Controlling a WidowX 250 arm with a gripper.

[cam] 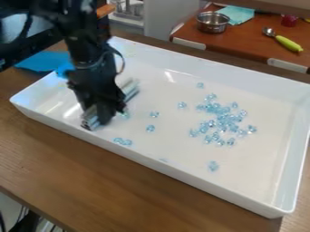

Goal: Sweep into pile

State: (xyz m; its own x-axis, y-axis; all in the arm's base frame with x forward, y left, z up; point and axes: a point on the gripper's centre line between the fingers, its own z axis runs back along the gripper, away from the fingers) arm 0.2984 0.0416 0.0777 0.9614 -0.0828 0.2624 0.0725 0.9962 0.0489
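The black gripper [104,117] is hanging low within the white tray's left end.
Beside it, a silvery bar [129,89] is slanting across that end of the tray [181,175]. Pale blue beads [221,121] are clustering in the tray's right half, with a few lying scattered toward its middle and front wall. Beyond the tray's far wall, a metal bowl [213,23] and a green-handled spoon [288,43] are resting.

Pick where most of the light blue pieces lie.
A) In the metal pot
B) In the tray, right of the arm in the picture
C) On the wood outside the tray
B: most of the blue pieces cluster on the floor of the white tray, well right of the arm.
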